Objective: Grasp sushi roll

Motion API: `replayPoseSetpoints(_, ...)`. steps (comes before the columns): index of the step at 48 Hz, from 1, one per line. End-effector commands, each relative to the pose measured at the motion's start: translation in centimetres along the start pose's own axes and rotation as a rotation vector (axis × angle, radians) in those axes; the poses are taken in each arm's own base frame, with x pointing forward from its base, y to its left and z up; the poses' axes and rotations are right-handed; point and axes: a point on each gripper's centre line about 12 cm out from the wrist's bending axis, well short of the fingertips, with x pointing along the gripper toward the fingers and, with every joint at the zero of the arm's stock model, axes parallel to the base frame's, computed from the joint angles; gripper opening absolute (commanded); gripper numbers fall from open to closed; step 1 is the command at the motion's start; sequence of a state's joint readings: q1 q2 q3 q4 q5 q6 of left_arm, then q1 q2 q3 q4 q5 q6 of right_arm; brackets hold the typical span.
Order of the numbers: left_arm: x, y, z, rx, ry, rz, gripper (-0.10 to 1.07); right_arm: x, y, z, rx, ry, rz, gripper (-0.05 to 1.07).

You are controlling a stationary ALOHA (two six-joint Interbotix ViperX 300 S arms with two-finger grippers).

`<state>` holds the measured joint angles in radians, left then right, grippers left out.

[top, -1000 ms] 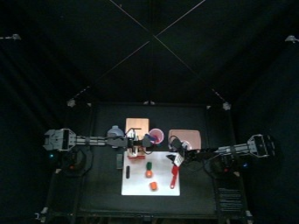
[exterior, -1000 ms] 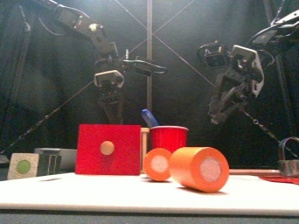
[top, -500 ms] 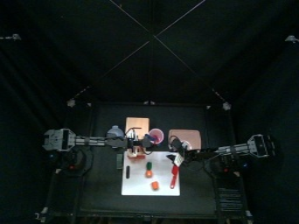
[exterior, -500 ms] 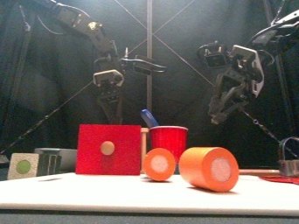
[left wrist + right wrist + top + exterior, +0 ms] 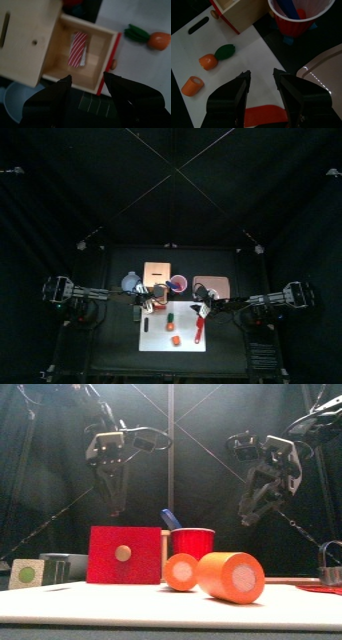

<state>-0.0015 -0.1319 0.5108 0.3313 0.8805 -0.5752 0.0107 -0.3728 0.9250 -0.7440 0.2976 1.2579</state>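
The sushi roll [image 5: 230, 576] is dark outside with a white and green end, lying on its side at the left of the white board [image 5: 186, 341]; it also shows in the top view [image 5: 175, 340] and the left wrist view. My left gripper [image 5: 87, 84] is open and hangs high over the wooden box with an open drawer [image 5: 77, 52], a little back from the roll. Over the board's right side my right gripper [image 5: 261, 82] is open too, holding nothing, and the roll lies off to one side of it.
An orange piece with a green top [image 5: 212, 57] lies behind an orange piece of carrot. A red cup [image 5: 193, 542] with a blue thing in it stands beside the red-fronted box [image 5: 124, 554]. A red tool [image 5: 201, 331] lies on the board's right. The sushi roll lies at the front left.
The left arm has risen and drawn back toward the left, with its jaws still open. The right arm has not moved, and the roll lies where it was.
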Motion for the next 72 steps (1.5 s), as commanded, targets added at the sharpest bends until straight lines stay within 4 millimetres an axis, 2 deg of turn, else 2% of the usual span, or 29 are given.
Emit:
replayPoseSetpoints(1,-0.7,0.5,-0.6,-0.059,-0.014,0.041,0.89,-0.5,0.2,0.7,0.004,-0.024,0.014,0.79)
replayPoseSetpoints(6,-1.0,0.4,-1.8,-0.146,-0.033,0.087,0.89,-0.5,0.2,0.7,0.005,-0.025,0.014,0.79)
replayPoseSetpoints(19,-2.1,-0.6,-4.7,-0.35,-0.096,0.077,0.89,-0.5,0.3,0.8,0.015,-0.027,0.019,0.79)
replayPoseSetpoints(30,-1.6,-0.5,-7.9,-0.499,-0.117,0.098,0.89,-0.7,0.4,0.8,0.039,-0.023,0.024,0.79)
replayPoseSetpoints(35,-1.7,-0.6,-8.8,-0.535,-0.127,0.093,0.89,-0.7,0.6,0.8,0.044,-0.022,0.031,0.79)
replayPoseSetpoints(65,-1.0,0.3,-9.6,-0.503,-0.18,0.137,0.89,-0.9,0.2,1.1,0.064,-0.033,0.026,0.79)
replayPoseSetpoints(72,-1.4,0.0,-9.2,-0.527,-0.171,0.123,0.89,-1.0,0.4,1.3,0.063,-0.038,0.032,0.79)
